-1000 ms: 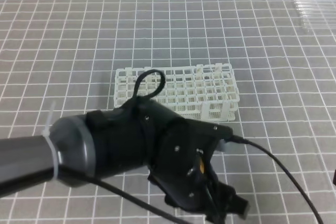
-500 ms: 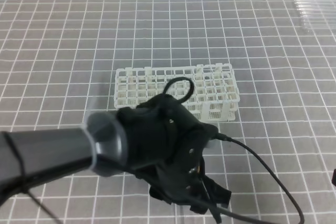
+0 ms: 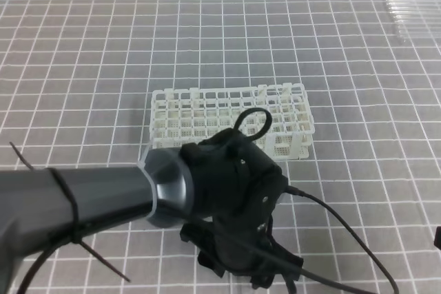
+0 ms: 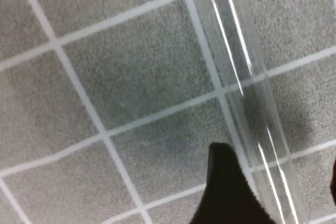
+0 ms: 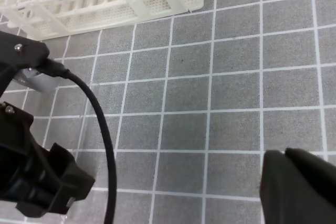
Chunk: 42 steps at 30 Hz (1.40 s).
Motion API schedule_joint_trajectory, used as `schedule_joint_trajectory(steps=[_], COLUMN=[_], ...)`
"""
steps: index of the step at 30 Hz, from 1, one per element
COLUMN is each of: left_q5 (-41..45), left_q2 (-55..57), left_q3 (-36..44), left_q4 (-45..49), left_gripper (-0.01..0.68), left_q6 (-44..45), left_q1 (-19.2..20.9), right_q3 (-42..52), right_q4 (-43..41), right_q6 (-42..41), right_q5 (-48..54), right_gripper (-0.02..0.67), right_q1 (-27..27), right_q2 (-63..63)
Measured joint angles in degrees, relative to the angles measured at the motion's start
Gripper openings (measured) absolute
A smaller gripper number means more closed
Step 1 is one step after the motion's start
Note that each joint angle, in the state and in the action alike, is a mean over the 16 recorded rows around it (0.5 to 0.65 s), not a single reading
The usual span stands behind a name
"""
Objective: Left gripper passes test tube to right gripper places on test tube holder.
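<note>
Test tube point(image 4: 247, 93) between open (left) fingers point(image 4: 226, 187)

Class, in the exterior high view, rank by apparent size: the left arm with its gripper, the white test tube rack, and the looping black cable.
1. Left arm, inflated by nearness
2. Test tube rack
3. Cable

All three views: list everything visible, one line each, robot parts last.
test tube holder: one, white lattice rack, standing mid-mat beyond the left arm; no tube visible in it.
test tube: one, clear glass, lying on the mat, running between the open fingers in the left wrist view.
clear tubes: several, transparent, lying at the far right edge of the mat.
mat: one, grey with white grid lines, covering the work surface.
left gripper: one, black, open, low over the near mat.
right gripper: one, black, shut, off to the right, holding nothing.
</note>
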Motion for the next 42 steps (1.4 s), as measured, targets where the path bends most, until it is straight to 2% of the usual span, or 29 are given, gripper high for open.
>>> schedule_joint_trajectory(steps=[9, 14, 25, 32, 42], left_q5=[0.10, 0.35, 2.00, 2.84, 2.35], left_q2=[1.77, 2.35, 2.55, 2.20, -2.48], left_q3=[-0.15, -0.26, -0.30, -0.24, -0.72], left_q4=[-0.80, -1.14, -1.74, -1.53, 0.01], left_gripper=[0.367, 0.333, 0.129, 0.051, 0.056], left_q6=[0.31, 1.12, 7.29, 12.65, 15.30], left_q1=[0.20, 0.37, 0.59, 0.61, 0.61], right_q3=[0.00, 0.00, 0.00, 0.00, -0.40], right_q4=[0.25, 0.51, 1.03, 1.10, 1.96], right_q6=[-0.04, -0.36, -1.08, -1.11, -2.32], right_q5=[0.07, 0.07, 0.07, 0.07, 1.02], right_gripper=[-0.013, -0.013, -0.013, -0.013, -0.013], right_q1=[0.00, 0.00, 0.00, 0.00, 0.00], right_q2=[0.00, 0.00, 0.00, 0.00, 0.00])
